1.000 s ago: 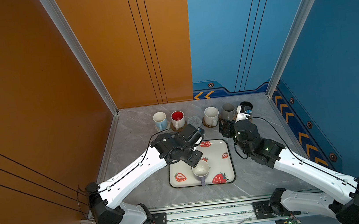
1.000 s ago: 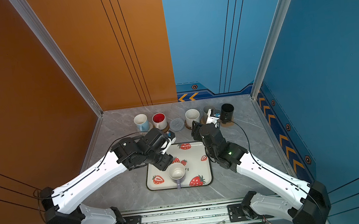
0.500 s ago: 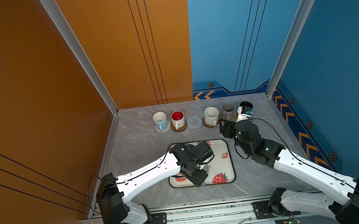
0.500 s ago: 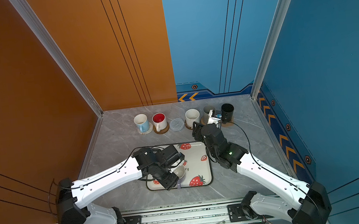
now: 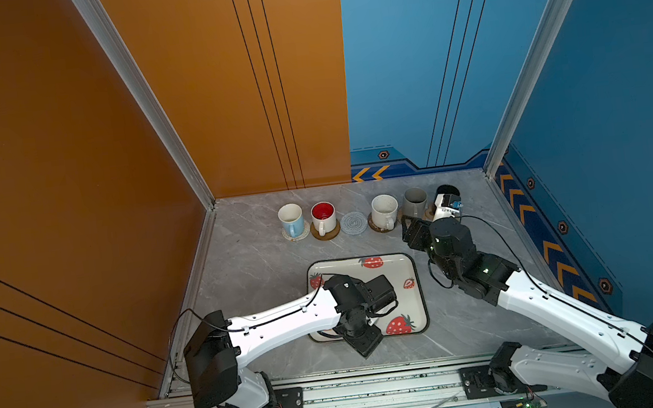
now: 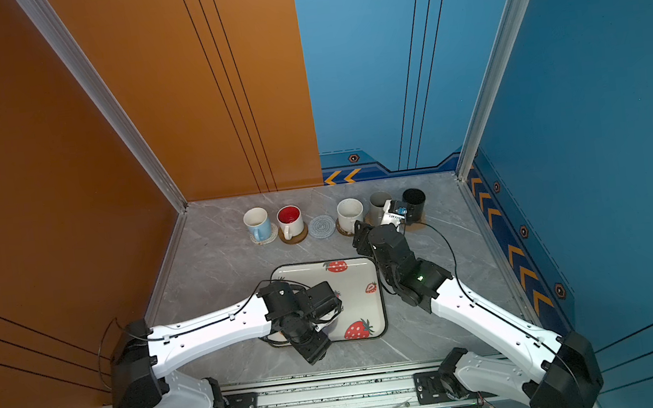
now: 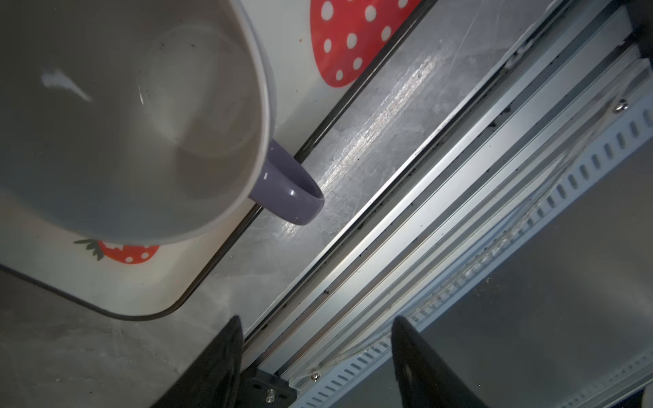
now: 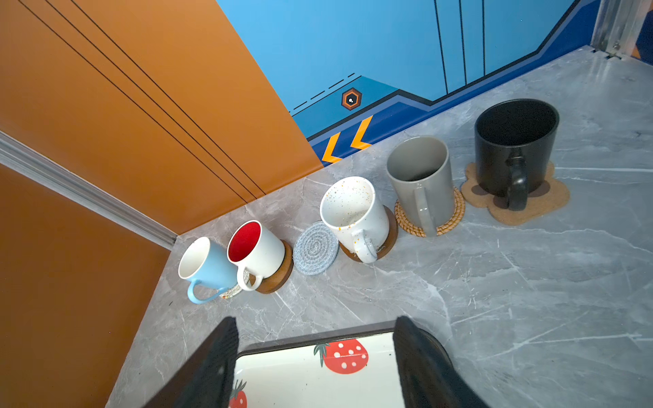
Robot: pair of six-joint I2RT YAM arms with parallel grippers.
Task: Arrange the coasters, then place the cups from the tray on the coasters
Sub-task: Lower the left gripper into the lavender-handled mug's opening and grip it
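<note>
Now | left gripper (image 7: 316,325) wide apart, holding nothing, just past tray (image 7: 116,293) front edge | lavender mug (image 7: 123,116) upright on tray, handle (image 7: 289,190) overhanging front rim | right gripper (image 8: 315,323) wide apart, empty, over tray far edge | grey coaster (image 8: 315,247) between red-lined mug (image 8: 254,247) and speckled mug (image 8: 353,212)

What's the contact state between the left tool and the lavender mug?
Apart. The left wrist view shows bare table between the left tool and the lavender mug.
</note>
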